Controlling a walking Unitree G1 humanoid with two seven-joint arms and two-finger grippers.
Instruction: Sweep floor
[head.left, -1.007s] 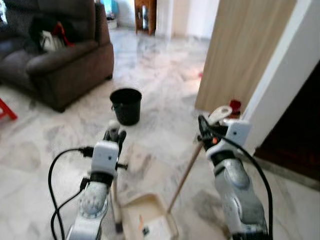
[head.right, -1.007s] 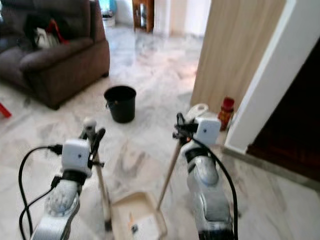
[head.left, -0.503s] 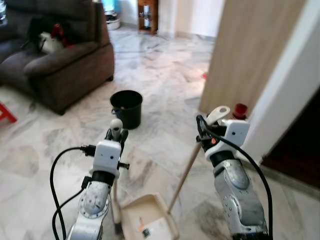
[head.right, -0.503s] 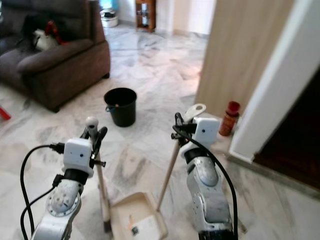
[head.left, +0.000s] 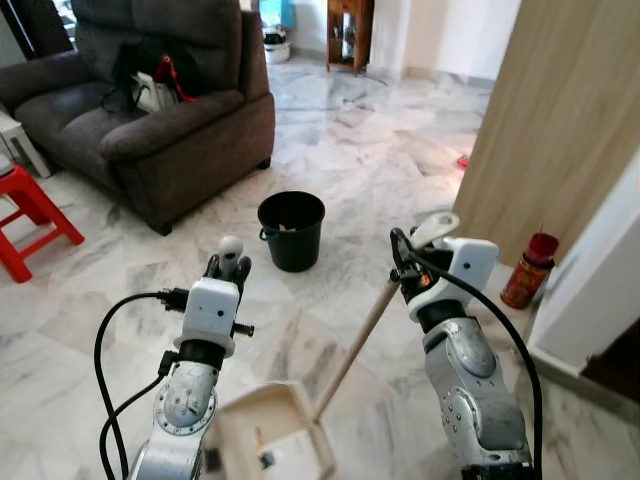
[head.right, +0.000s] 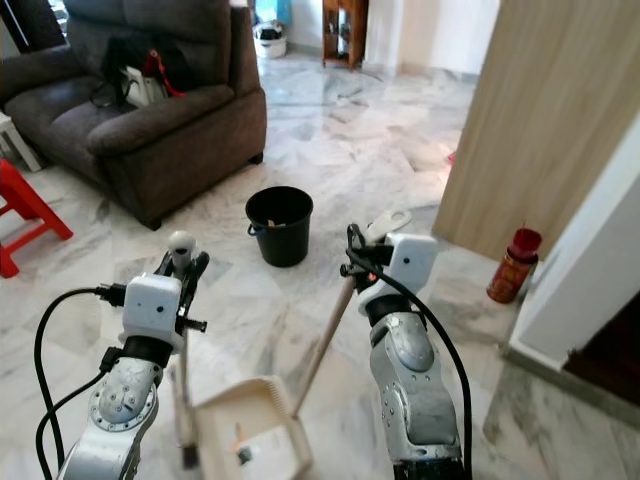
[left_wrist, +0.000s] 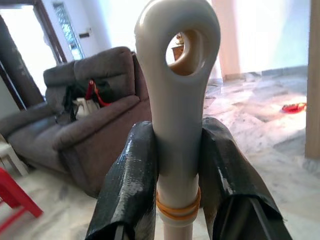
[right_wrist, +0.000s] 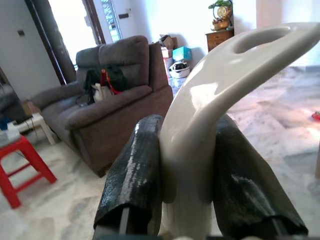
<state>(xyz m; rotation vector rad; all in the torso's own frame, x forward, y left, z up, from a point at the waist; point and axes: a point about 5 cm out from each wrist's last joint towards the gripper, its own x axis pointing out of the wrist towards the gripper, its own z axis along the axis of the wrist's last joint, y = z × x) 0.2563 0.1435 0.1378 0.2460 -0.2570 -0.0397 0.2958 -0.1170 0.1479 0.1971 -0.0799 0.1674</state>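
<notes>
Marble floor (head.left: 400, 160), white and grey-veined, under two silver arms. Left gripper (head.left: 228, 266) clenched on one cream broom handle with a looped plastic tip (left_wrist: 176, 100), held upright. Right gripper (head.right: 362, 262) clamped around one cream dustpan handle on a slanted wooden pole (head.left: 362, 335). One cream plastic dustpan (head.left: 270, 440) low between the arms, holding scraps (too blurred to identify). One round black bucket (head.left: 291, 230) ahead, contents unclear. One dark grey fabric sofa (head.left: 170, 120); one red plastic stool (head.left: 35, 215); one red canister (head.left: 528, 270) beside the wall.

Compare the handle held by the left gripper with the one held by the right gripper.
The left gripper clamps a broom handle that ends in a straight tip with a round hole; it stands near upright. The right gripper clamps a dustpan handle that ends in a curved loop; its pole leans. Both tops are off-white plastic.
</notes>
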